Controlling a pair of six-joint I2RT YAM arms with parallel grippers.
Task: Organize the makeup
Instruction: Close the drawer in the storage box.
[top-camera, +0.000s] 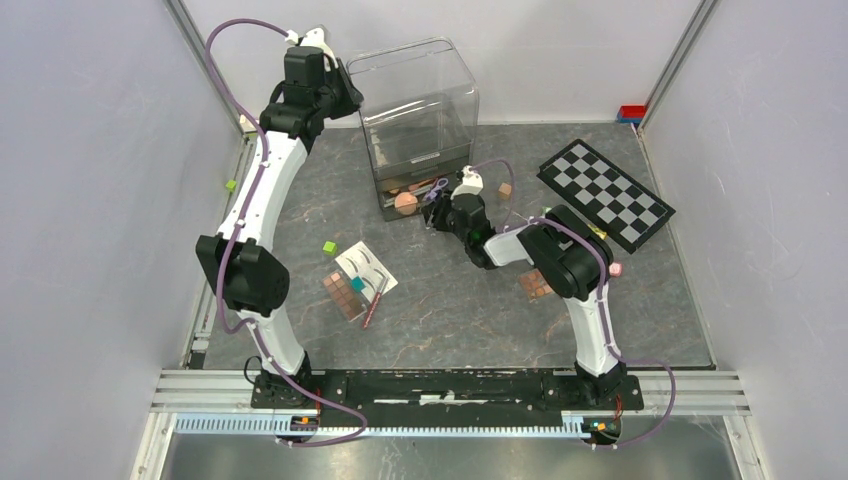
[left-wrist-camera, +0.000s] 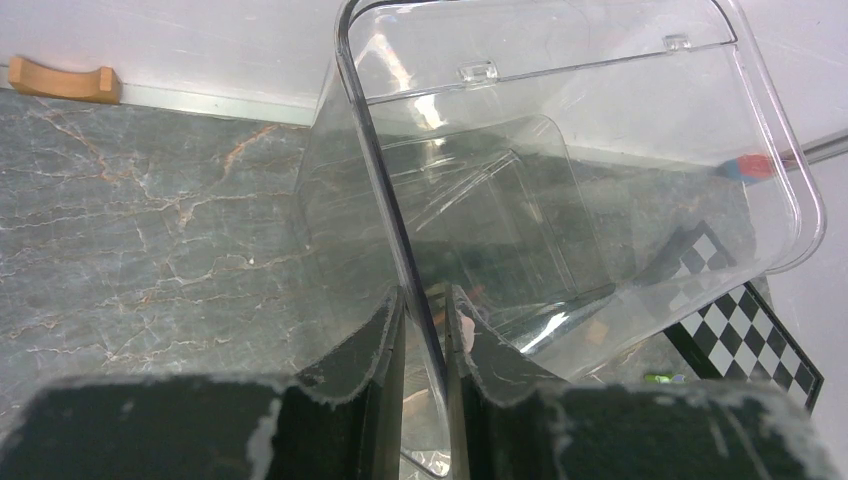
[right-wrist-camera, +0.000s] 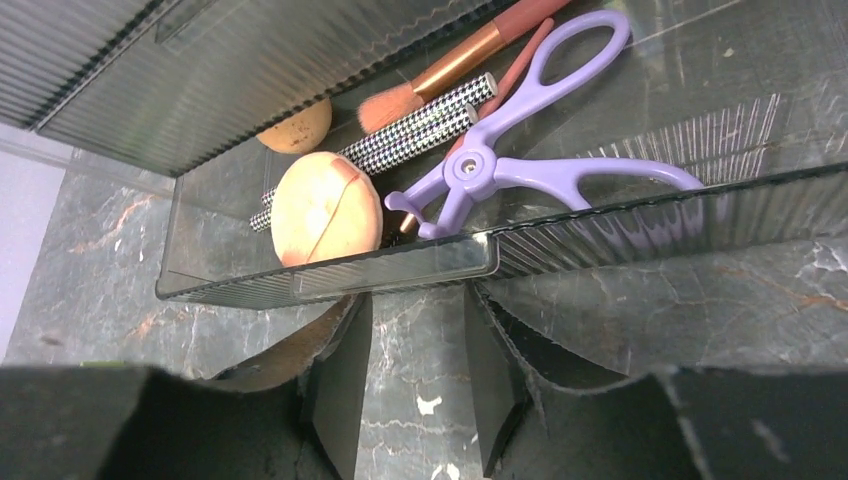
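Your left gripper (left-wrist-camera: 425, 320) is clamped on the upper wall of the clear organizer (top-camera: 430, 90), which stands at 12 o'clock on the table (top-camera: 450, 330). Your right gripper (right-wrist-camera: 415, 330) has its jaws apart with nothing between them, just in front of the lip of the organizer's pulled-out drawer (right-wrist-camera: 330, 270).

In that drawer lie the lilac scissors (right-wrist-camera: 520, 150), loops toward 2 o'clock in the wrist view. A peach sponge (right-wrist-camera: 325, 205) sits at their 9 o'clock. Behind them are two houndstooth-patterned sticks (right-wrist-camera: 410, 125) and a brush (right-wrist-camera: 440, 70) with peach bristles and a copper ferrule.

Out on the table, at 9 o'clock from its centre, you have the white eyebrow card (top-camera: 365, 268), a brown eyeshadow palette (top-camera: 343, 295) just beside it and a thin reddish pencil (top-camera: 376, 300). A second brown palette (top-camera: 537, 285) lies at 4 o'clock, partly under your right arm.
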